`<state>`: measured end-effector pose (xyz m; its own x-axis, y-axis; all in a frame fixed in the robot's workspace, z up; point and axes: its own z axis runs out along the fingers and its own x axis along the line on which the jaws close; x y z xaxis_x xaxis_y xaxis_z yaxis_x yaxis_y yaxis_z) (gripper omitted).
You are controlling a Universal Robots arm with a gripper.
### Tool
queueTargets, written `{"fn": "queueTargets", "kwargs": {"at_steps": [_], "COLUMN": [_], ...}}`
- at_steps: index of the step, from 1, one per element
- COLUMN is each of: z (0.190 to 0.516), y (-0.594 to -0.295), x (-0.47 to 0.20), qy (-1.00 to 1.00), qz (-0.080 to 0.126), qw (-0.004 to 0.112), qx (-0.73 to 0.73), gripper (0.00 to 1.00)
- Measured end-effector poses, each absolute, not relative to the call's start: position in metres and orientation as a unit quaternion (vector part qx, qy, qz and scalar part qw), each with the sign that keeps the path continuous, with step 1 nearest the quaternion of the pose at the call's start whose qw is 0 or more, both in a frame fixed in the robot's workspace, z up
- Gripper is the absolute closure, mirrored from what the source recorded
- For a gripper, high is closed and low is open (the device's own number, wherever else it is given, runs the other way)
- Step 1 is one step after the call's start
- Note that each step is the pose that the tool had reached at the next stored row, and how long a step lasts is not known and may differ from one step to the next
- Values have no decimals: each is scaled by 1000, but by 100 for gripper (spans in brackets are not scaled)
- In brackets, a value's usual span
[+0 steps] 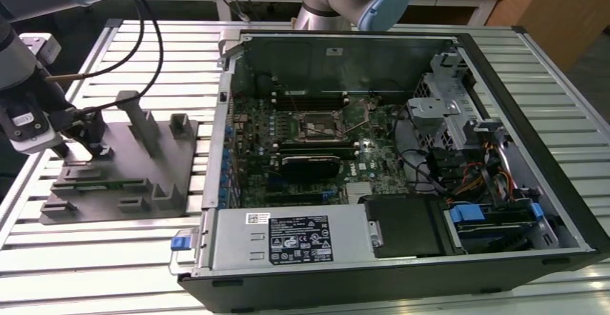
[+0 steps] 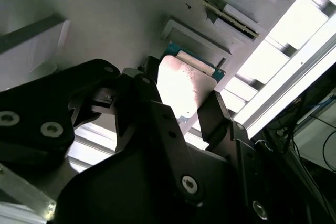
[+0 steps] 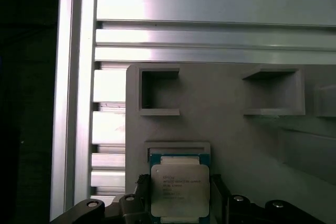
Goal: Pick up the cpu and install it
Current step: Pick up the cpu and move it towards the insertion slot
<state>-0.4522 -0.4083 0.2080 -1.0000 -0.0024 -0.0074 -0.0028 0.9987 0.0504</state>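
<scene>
The gripper (image 2: 178,98) straddles the cpu (image 3: 179,182), lying flat in the grey fixture (image 3: 236,145) at 9 o'clock from the computer case (image 1: 401,276) in the exterior view; it clamps the cpu.

Exterior view: even overhead room light, bright on the aluminium table (image 1: 105,258) slats, esp. at 7–8 o'clock. Shadows are soft. PC case (image 1: 401,51) interior is dimmer, darkest at 4–5 o'clock. Second wrist view: hard glare blows out the cpu (image 2: 184,85) lid and the slats. The gripper (image 2: 178,98) body is near-black, v. close and fairly sharp. First wrist view: slats washed out w/ glare, grey fixture (image 3: 236,140) evenly lit, its pockets shadowed.
</scene>
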Motion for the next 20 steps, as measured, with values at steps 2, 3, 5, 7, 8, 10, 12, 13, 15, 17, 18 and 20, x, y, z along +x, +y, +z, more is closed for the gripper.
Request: {"fn": "queueTargets", "kwargs": {"at_steps": [2,3,5,7,8,10,12,13,15,17,18,20], "z": [208,208,209,212,214,216,217,218,219,220,221,222], "y": [-408,-408,-408,-408,-408,-408,-408,-408,-408,-408,-408,-408], "x": [-452,-452,-452,-452,-452,-452,-452,-452,-452,-452,-452,-452], "qy": [1000,1000,1000,1000,1000,1000,1000,1000,1000,1000,1000,1000], "qz": [25,25,25,25,25,25,26,26,26,25,26,26], "qw": [4,4,3,4,4,4,4,4,4,4,4,4], "qx": [-1,-1,-1,-1,-1,-1,-1,-1,-1,-1,-1,-1], "gripper": [46,46,46,46,46,46,46,46,46,46,46,46]}}
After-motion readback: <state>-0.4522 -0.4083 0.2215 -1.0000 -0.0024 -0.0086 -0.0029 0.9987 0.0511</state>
